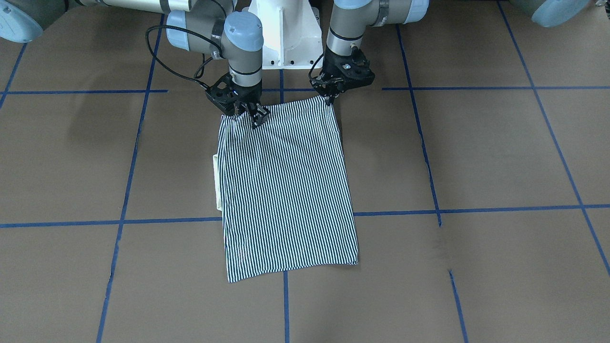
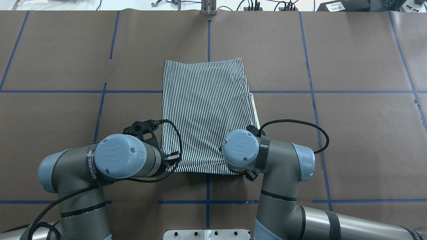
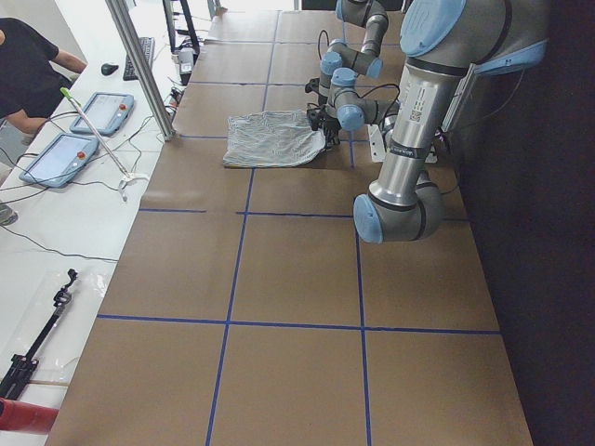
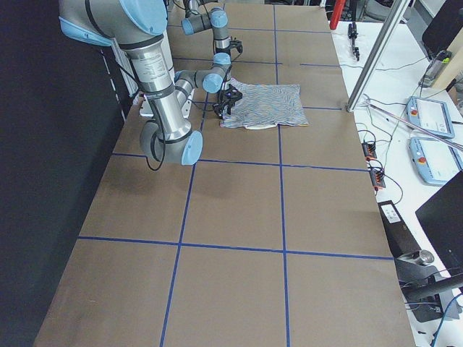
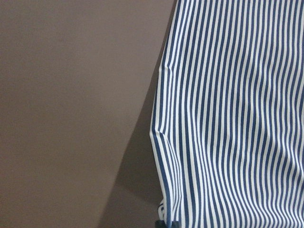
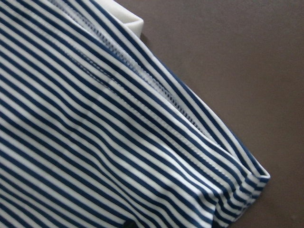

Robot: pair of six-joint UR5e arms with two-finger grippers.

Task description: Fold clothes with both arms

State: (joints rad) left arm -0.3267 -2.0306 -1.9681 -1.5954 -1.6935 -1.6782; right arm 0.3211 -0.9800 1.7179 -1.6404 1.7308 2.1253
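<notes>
On the brown-papered desk, centre, just ahead of the white pedestal base:
- Striped polo shirt: folded to a tall rectangle, lying flat, long side running away from the robot; far hem crosses one blue tape line. Cream collar pokes out from under the edge on the robot's right.
- Left claw: fingertips drawn together to a point, pinching the shirt's near corner on the robot's left.
- Right claw: set on the near hem, a little inward of the other near corner; tips sunk in the fabric, about half open and closing, not yet gripping.
- Obstruction: from overhead, the right wrist joint covers most of the right claw; a black cable loops out beside the right arm.
- Surroundings: white side bench beyond the far edge, with two teach pendants, an aluminium post, and a person in a black top
</notes>
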